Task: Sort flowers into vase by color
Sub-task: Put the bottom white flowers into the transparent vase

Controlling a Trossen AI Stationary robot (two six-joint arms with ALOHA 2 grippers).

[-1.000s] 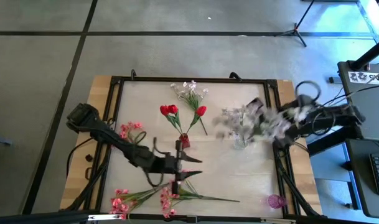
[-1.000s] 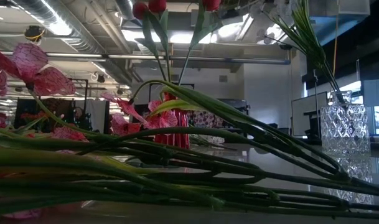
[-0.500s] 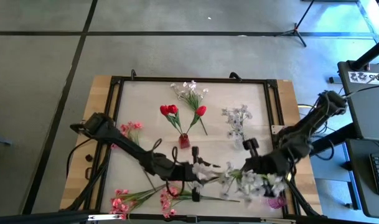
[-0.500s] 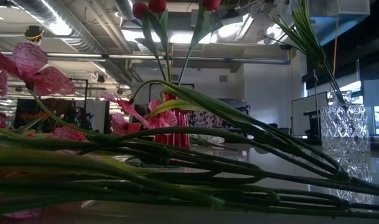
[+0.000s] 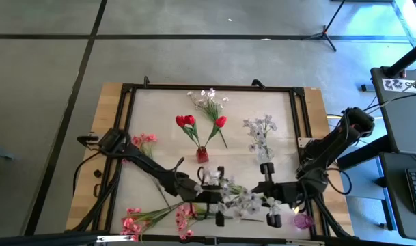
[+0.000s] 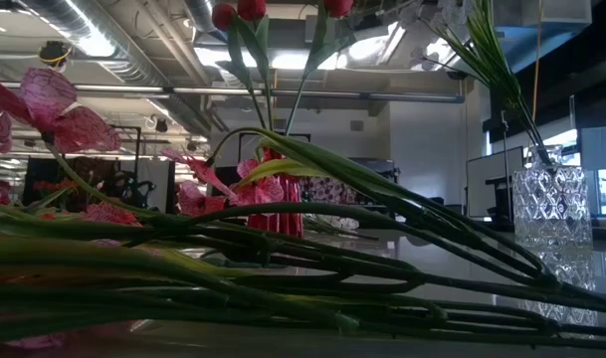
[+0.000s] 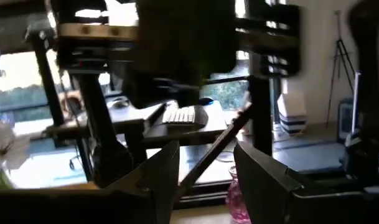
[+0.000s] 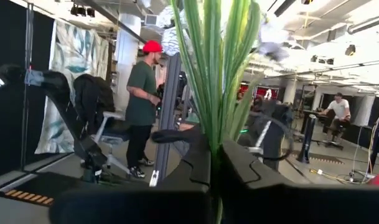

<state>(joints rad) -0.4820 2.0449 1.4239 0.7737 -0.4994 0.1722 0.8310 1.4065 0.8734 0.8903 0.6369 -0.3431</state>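
- While the whitish sprig (image 5: 243, 201) is carried high over the near-centre of the table, it is held by the right gripper (image 5: 274, 205), whose fingers are pressed together on the green stems, as seen up close in the right wrist view (image 8: 209, 74).
- The sprig's long axis is seen to lie roughly across the table: stem ends at the right gripper, blossoms reaching toward the left gripper (image 5: 214, 195).
- The left gripper's fingers (image 7: 161, 174) are part open with nothing between them; it is placed just beside the blossom end, so it is judged the nearer arm for any hand-over, though contact with the sprig cannot be told.
- The clear vase (image 5: 264, 156), already holding white blossoms, is noted farther back on the table and slightly to the right gripper's far side; the coming move is judged to turn on raising the stems upright and bringing their cut ends over that mouth.
- The red vase (image 5: 202, 155) with red tulips stands at centre; the pink vase (image 5: 302, 221) sits at the near right corner, empty.
- Pink sprays (image 5: 160, 217) lie unsorted along the near left edge, another (image 5: 143, 142) at the left side; a further whitish sprig (image 5: 209, 102) lies at the far edge.
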